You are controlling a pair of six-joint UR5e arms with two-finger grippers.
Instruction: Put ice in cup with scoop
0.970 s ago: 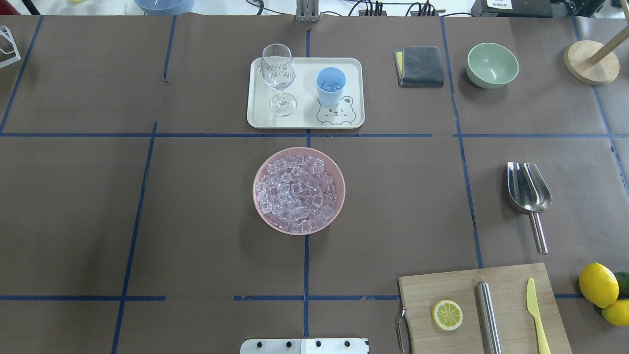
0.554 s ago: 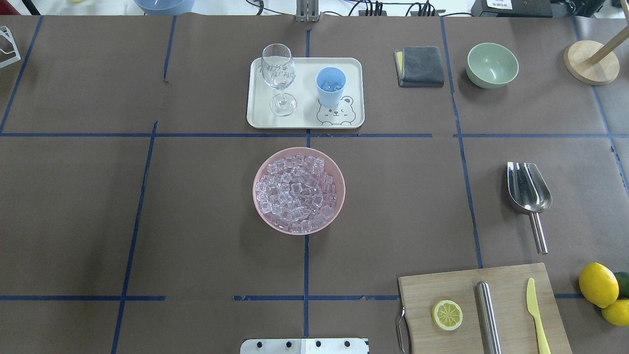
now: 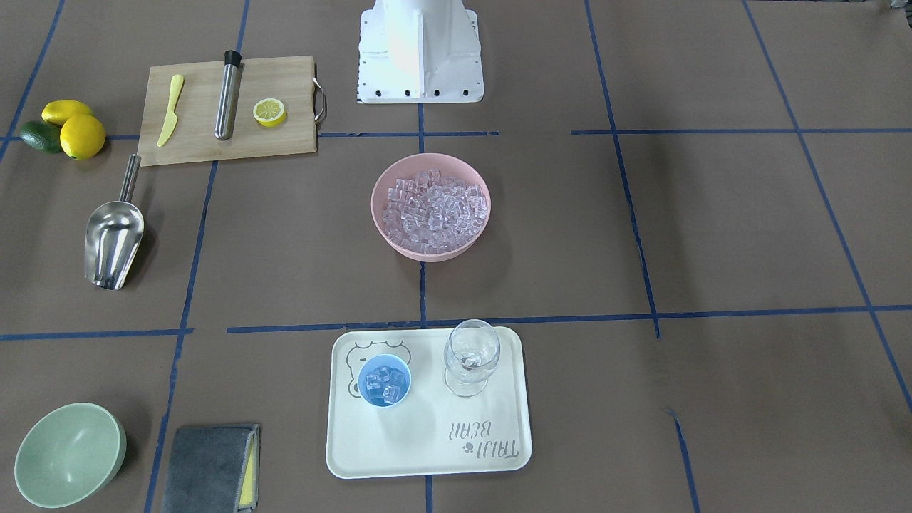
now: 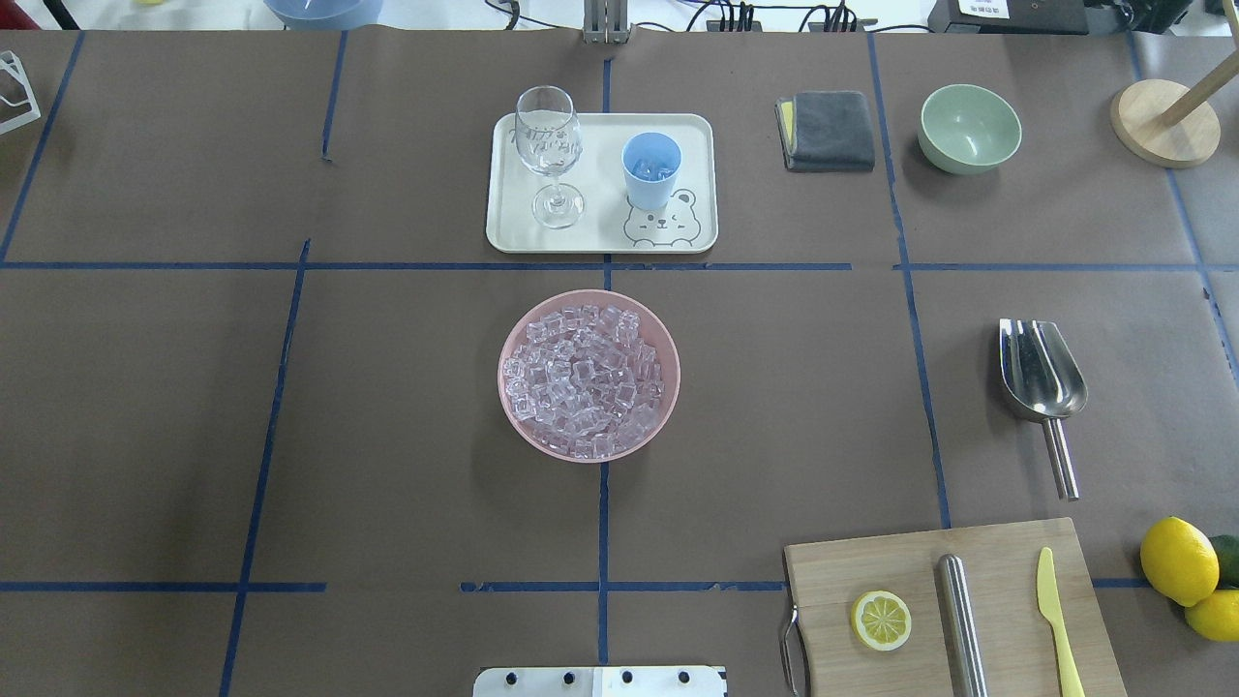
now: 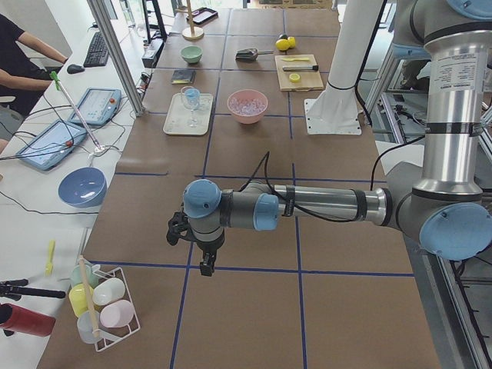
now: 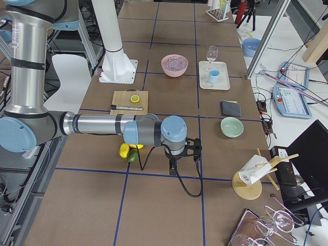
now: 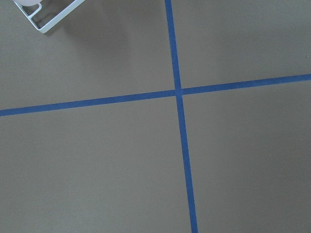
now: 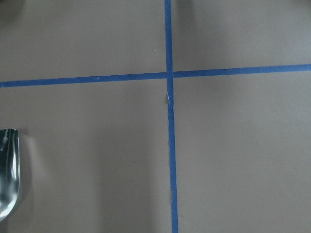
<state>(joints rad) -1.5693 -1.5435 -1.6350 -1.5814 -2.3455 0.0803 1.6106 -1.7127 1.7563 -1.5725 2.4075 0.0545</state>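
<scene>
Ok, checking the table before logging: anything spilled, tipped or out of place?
Nothing stands out: the ice is inside the pink bowl and the cup, both upright, and the scoop lies on the table.

The ice (image 4: pixel 589 378) is seen heaped in the pink bowl (image 4: pixel 502 378) at the table's centre: many small, clear, glossy cubes. A few more cubes are found inside the cup (image 4: pixel 650 172), small, light blue and handleless, which is stood upright on the right half of the tray (image 4: pixel 600 194) at the far side. The scoop (image 4: pixel 1041 373), shiny steel, is laid flat well off to the right, its trough open upward and pointed far, its rod handle pointed near.
</scene>
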